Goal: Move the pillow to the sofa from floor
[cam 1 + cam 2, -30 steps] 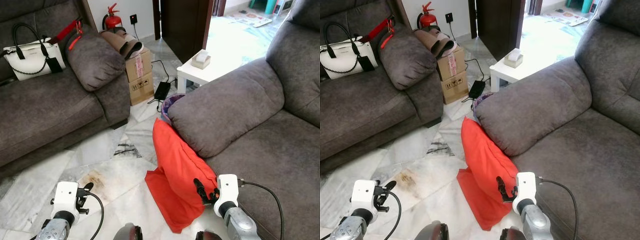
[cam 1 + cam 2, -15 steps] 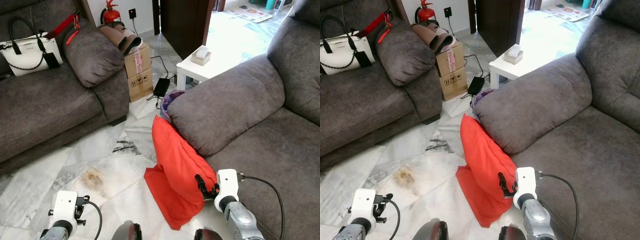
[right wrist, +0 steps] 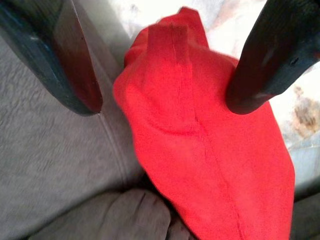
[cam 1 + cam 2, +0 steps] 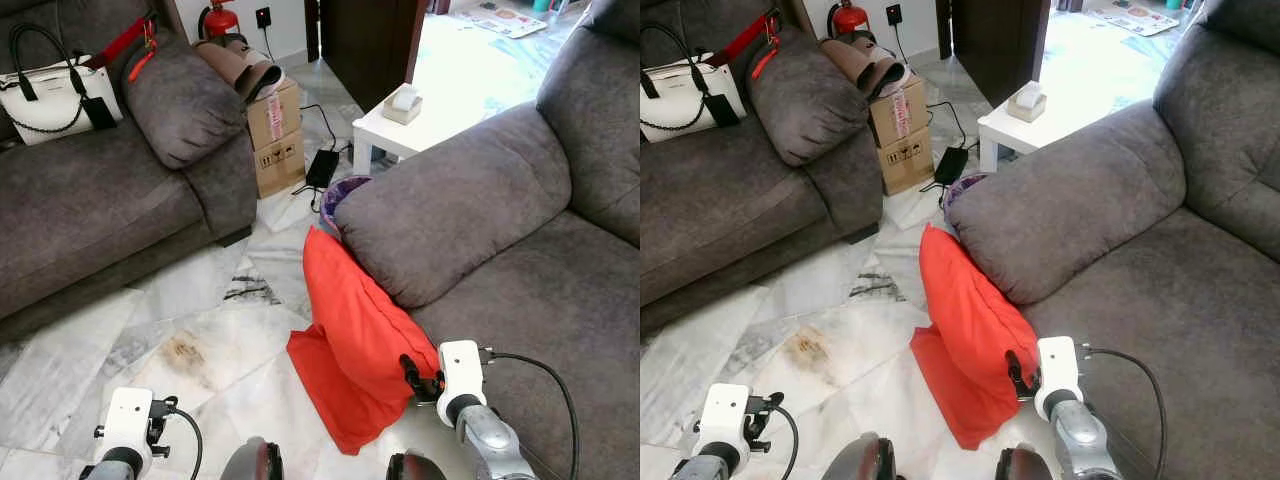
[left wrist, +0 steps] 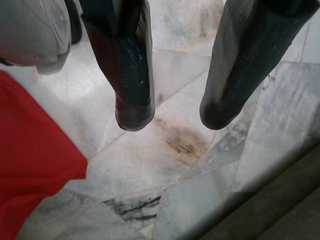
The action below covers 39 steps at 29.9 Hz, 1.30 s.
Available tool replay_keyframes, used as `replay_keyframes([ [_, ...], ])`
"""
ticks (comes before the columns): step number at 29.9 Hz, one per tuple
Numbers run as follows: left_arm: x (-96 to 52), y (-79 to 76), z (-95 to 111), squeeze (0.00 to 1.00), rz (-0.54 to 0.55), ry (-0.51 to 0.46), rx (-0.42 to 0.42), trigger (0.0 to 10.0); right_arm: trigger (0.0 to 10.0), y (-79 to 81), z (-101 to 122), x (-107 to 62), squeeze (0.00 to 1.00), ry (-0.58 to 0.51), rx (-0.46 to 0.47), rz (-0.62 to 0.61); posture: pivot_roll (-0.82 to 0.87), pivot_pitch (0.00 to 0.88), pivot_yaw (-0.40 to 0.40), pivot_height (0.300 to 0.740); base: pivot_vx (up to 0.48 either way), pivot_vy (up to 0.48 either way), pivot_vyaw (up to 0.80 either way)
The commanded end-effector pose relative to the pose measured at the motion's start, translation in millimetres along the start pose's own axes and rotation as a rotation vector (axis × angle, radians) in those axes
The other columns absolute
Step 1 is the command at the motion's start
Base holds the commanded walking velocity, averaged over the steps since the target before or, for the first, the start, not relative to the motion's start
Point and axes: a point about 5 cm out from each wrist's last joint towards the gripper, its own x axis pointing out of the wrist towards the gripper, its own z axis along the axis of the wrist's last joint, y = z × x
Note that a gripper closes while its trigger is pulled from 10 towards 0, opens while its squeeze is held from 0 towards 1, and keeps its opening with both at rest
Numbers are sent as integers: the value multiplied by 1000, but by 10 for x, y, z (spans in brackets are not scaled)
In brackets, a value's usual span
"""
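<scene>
Pillow (image 4: pixel 355 340) against sofa (image 4: pixel 470 210) armrest

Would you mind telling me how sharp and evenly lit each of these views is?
Left and right eye views: sharp, daylight washing out the floor by the white side table. Left wrist view: the marble floor is fairly crisp, the left pincer soft. Right wrist view: the red pillow is slightly soft, the floor above it overexposed.

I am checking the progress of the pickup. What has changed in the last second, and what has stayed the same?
The right pincer has crept closer to the red fabric pillow, fingers open around its edge, not gripping yet. The left pincer dropped lower, open over the marble floor. The pillow still leans against the grey sofa.
</scene>
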Motion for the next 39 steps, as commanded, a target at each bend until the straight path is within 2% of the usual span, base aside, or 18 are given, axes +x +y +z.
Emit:
replay_keyframes([
  [1,-59,11,-98,0,-3,34,2,10000,10000,70,-66,-4,0,35,8,27,165,224,83,642,0,0,0],
  [17,-147,7,-153,0,-34,39,11,10000,10000,249,-76,25,0,39,48,53,202,247,111,642,0,0,0],
  [29,-232,48,-123,0,-37,17,23,10000,9922,342,-59,44,0,27,80,44,256,270,126,642,0,0,0],
  [30,-239,54,-123,0,-36,17,25,10000,5529,349,-63,43,0,29,82,43,261,270,128,642,0,0,0],
  [31,-262,64,-127,0,-37,18,29,10000,0,367,-75,39,0,28,82,44,268,268,131,642,0,0,0],
  [39,-256,87,-94,0,-34,17,32,10000,0,370,-77,37,0,22,106,18,274,259,134,642,0,0,0],
])
